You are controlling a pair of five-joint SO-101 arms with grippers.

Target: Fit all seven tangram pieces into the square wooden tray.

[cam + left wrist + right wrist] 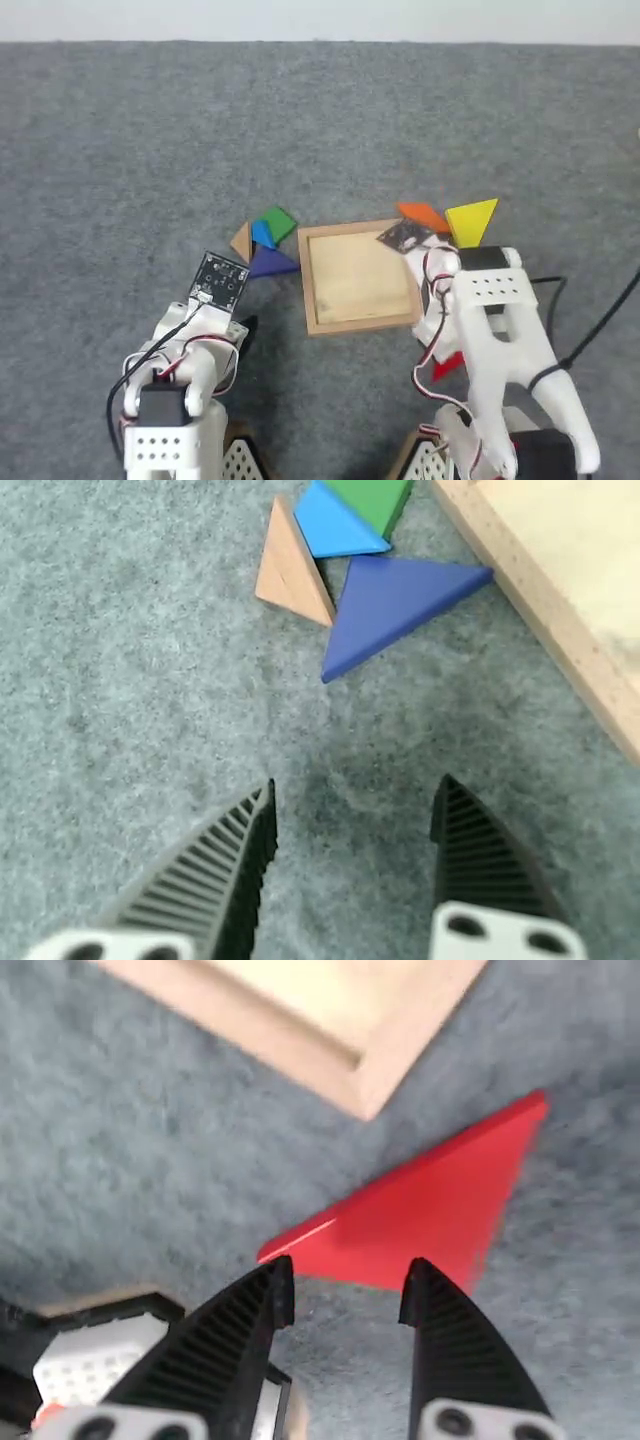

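Note:
The square wooden tray [360,275] lies mid-table with nothing inside. By its left side cluster a green piece [278,222], a small blue triangle [262,234], a tan triangle [240,241] and a dark blue triangle [270,262]. An orange piece [422,215] and a yellow piece [472,220] lie at its far right corner. A red triangle [420,1215] rests on the carpet off the tray's near right corner [420,1010]; my right gripper [348,1265] is open just over its edge. My left gripper [355,790] is open above bare carpet, short of the dark blue triangle [395,600].
Grey carpet covers the table, with free room beyond the tray and to both sides. Part of the red triangle [448,365] peeks out under the right arm. Both arm bases stand at the near edge, and cables trail on the right.

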